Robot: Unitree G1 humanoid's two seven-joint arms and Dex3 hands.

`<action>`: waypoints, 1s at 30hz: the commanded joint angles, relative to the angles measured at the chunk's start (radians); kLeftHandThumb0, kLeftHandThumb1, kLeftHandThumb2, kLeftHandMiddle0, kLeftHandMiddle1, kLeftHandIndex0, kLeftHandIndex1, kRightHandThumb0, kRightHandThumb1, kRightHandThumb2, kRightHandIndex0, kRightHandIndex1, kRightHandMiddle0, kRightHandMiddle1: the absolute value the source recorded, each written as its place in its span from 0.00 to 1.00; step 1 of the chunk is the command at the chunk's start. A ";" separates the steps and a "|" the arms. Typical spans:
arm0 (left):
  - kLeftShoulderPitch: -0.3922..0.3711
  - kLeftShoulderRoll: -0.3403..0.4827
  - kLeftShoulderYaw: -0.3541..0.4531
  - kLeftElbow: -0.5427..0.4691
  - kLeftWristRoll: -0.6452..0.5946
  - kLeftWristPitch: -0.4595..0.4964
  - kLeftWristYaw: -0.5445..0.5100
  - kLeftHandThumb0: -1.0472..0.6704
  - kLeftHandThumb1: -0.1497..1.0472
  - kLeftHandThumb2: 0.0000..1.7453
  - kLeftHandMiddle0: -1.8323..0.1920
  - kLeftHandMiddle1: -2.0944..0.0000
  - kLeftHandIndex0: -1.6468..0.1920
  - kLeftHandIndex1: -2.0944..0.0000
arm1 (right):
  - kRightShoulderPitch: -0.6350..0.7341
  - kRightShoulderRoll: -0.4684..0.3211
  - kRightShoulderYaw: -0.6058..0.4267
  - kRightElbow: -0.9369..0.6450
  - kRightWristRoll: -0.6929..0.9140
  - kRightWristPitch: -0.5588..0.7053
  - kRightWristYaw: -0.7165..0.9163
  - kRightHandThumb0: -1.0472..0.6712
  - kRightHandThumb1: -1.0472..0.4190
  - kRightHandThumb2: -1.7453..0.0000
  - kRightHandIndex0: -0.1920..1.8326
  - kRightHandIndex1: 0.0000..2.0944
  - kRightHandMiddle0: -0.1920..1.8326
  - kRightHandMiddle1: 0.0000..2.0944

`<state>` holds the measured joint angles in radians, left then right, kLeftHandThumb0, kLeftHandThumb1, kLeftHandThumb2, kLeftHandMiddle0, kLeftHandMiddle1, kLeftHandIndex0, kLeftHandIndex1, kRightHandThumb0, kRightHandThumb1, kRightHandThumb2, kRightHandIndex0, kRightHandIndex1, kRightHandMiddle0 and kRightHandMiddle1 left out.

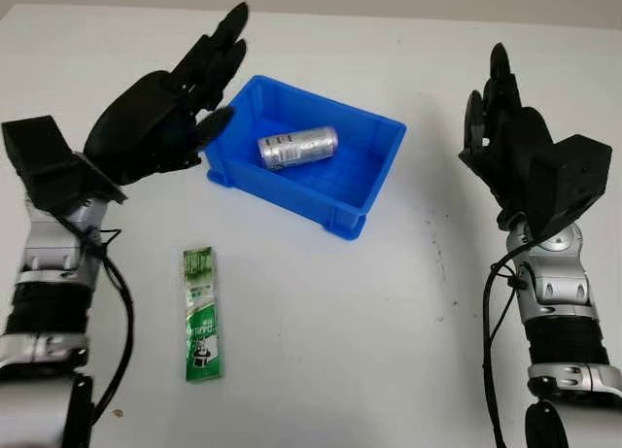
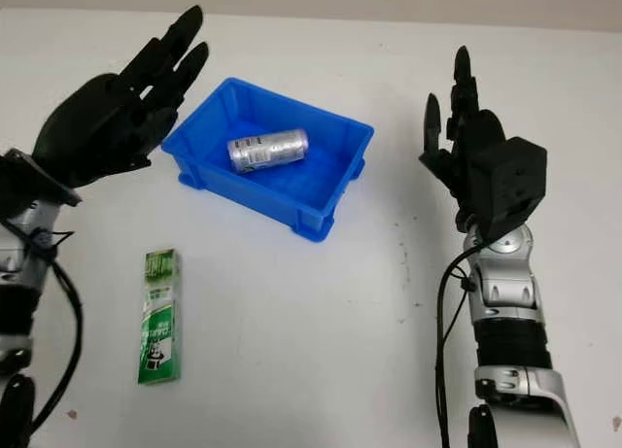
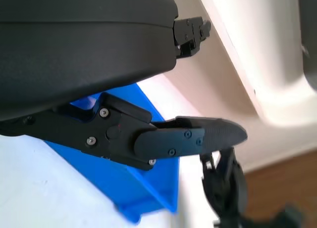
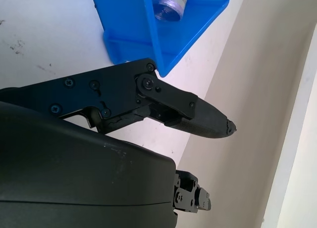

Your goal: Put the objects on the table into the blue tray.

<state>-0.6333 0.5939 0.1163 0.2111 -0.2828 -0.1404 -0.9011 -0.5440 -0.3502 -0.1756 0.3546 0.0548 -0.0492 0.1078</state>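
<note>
Beside the blue tray [image 1: 374, 190], the left robot hand [image 1: 160, 118] hovers open.

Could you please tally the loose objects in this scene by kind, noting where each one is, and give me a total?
Silver cans: 1, the can lying on its side inside the blue tray.
Green packets: 1, the packet lying flat on the table, outside the tray.
Trays: 1.
Total: 3.

The can [image 1: 297, 148] lies on its side in the tray [image 1: 379, 183]; the packet [image 1: 201, 315] lies on the table [image 1: 321, 331], nearer the robot and left of the tray.
</note>
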 commanded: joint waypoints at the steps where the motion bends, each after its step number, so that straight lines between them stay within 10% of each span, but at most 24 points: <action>1: 0.032 0.064 -0.010 -0.098 -0.042 0.082 -0.063 0.23 0.89 0.05 0.97 0.97 0.96 0.97 | 0.007 0.005 -0.005 -0.014 0.006 0.003 0.000 0.27 0.00 0.54 0.00 0.00 0.00 0.00; 17: 0.109 0.347 -0.084 -0.457 0.091 -0.099 -0.313 0.33 0.77 0.03 0.88 0.96 0.84 0.95 | -0.004 0.011 -0.014 -0.011 0.045 0.039 0.011 0.26 0.00 0.53 0.00 0.00 0.00 0.00; 30: 0.210 0.418 -0.064 -0.599 0.192 -0.243 -0.267 0.47 0.86 0.05 0.77 0.97 0.72 0.96 | -0.022 0.006 -0.014 0.025 0.043 0.015 0.026 0.26 0.00 0.53 0.00 0.00 0.00 0.00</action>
<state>-0.4400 0.9958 0.0406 -0.3737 -0.1013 -0.3650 -1.1784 -0.5539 -0.3408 -0.1810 0.3752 0.0962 -0.0158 0.1318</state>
